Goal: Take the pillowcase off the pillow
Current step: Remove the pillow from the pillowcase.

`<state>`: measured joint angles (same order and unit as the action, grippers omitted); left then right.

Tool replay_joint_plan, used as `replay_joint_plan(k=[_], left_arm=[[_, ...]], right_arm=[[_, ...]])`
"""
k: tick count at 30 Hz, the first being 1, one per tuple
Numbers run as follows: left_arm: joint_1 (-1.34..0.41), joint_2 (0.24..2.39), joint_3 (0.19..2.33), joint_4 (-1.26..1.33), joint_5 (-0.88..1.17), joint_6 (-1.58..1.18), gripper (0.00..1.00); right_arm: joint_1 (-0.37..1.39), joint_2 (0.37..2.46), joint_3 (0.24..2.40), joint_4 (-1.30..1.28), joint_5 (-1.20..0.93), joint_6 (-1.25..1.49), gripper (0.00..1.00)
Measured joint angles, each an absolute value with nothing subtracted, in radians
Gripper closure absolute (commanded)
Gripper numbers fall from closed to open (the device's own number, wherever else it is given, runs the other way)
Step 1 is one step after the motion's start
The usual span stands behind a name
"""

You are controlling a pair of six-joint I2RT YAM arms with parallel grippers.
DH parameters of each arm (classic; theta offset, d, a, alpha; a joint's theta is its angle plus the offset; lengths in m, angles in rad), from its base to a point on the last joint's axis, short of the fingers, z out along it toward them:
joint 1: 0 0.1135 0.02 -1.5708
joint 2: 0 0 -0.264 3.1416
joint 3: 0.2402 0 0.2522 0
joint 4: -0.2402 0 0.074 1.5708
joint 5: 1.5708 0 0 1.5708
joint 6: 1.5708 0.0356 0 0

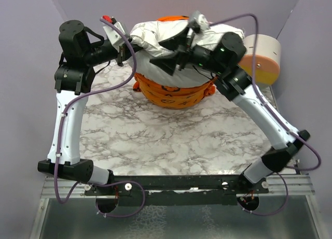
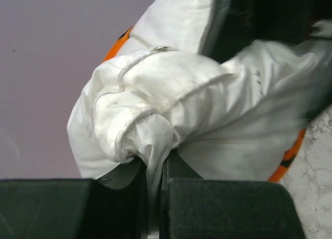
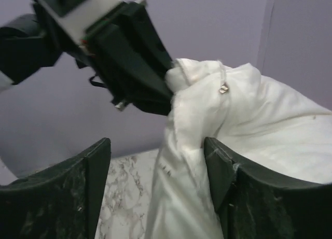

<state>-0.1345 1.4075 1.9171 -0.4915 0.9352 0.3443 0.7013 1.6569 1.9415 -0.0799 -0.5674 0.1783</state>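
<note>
Marble-patterned white and grey table (image 1: 171,140) lies bare in front of you; the work is at its far end. Nearest you there is the bunched orange fabric pillowcase with dark markings (image 1: 174,96), crumpled along the near side of the large plump white stuffed pillow (image 1: 150,37). A little more orange peeks out past the pillow's far edge.

The pillow is held up on end over the far part of the table. Most of its white top is already bare. One pointed corner faces your left arm.

Your left gripper (image 2: 154,169) is pressed together on that corner, with white cloth pinched between its fingers. Your right gripper (image 3: 155,151) hangs over the pillow's middle with its jaws spread either side of a fold of white fabric, holding nothing.

You look to be mid-peel, with the pillow anchored and the case half off. The next move likely calls for your right gripper to take the white cloth.

Beyond, to the right, stands a round white, orange and yellow cylinder (image 1: 264,57), apart from the pillow.
</note>
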Motion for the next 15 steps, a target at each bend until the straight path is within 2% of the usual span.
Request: replay_joint_plan(k=[2,8,12,15], left_arm=[[-0.142,1.422,1.919,-0.489,0.883,0.353,1.00],[-0.154,1.455,1.958,-0.490,0.682,0.377,1.00],[-0.150,1.455,1.959,-0.488,0.591,0.389,1.00],[-0.151,1.455,1.959,-0.489,0.565,0.401,1.00]], right_arm=[[0.686,1.544,1.812,-0.021,-0.567,0.211,0.16],[0.407,1.100,1.373,0.163,-0.517,0.326,0.10],[0.402,0.944,1.195,0.226,-0.472,0.310,0.08],[0.400,0.906,1.082,0.257,-0.419,0.281,0.08]])
